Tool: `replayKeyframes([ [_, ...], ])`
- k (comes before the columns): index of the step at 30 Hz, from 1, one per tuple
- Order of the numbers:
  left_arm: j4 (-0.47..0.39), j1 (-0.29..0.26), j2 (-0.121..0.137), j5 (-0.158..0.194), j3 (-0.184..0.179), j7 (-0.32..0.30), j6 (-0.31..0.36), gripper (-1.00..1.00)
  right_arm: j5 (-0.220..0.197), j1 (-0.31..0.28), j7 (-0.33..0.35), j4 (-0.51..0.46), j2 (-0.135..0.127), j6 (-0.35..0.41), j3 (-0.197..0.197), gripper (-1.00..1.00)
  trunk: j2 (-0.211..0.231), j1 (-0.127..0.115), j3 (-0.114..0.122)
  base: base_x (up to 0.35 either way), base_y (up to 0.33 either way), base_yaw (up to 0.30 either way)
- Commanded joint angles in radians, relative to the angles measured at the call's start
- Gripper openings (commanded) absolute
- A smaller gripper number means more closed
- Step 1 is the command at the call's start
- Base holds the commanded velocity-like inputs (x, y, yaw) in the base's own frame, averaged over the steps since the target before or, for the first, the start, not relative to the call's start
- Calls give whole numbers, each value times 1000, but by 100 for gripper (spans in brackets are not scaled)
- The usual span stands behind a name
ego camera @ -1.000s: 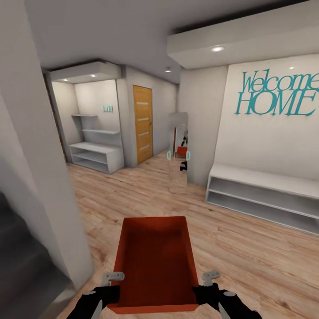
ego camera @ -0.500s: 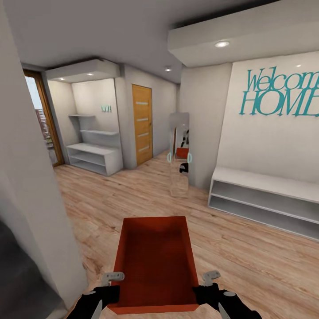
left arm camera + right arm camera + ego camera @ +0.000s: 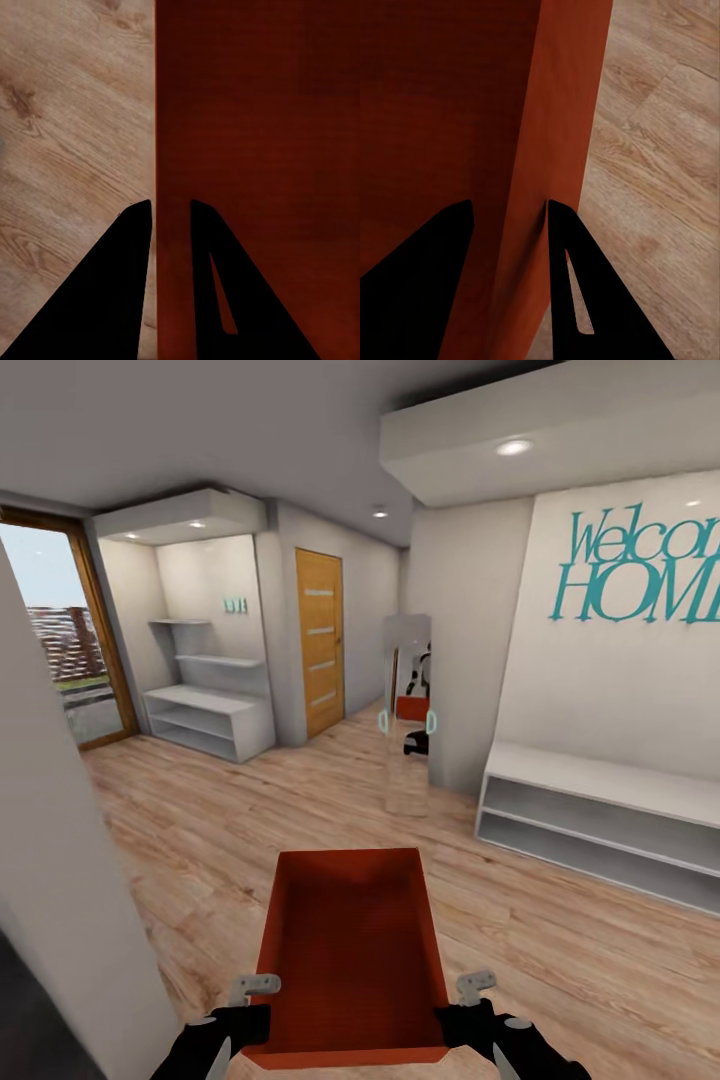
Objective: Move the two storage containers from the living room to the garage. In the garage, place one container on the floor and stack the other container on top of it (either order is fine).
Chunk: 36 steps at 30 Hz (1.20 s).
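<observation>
Grippers, left and right, each clamp a side wall of the orange-red open-topped bin, carrying it level toward the wooden door at eleven o'clock.

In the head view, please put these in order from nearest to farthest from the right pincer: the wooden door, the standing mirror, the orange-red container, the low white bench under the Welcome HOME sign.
1. The orange-red container: held by the right pincer at its side wall.
2. The low white bench: ahead on the right, against the wall.
3. The standing mirror: ahead, near the wall corner.
4. The wooden door: farthest, at the back left.
</observation>
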Motion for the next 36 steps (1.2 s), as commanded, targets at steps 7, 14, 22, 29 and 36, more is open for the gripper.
replayKeyframes([
  [7,0,-1,16,-28,8,21,6,-100,-11,0,81,-5,0,-11,20,-100,-1,1,-2,328,0,0],
  [14,0,-1,16,-28,8,21,6,-100,-11,0,81,-5,0,-11,20,-100,-1,1,-2,328,0,0],
  [22,0,-1,16,-28,8,21,6,-100,-11,0,81,-5,-1,-11,20,-100,-1,1,-2,329,0,0],
  [29,0,-1,16,-28,8,21,6,-100,-11,0,81,-5,0,-11,20,-100,-1,1,-2,329,0,0],
  [36,0,-1,16,-28,8,21,6,-100,-11,0,81,-5,-1,-11,20,-100,-1,1,-2,329,0,0],
])
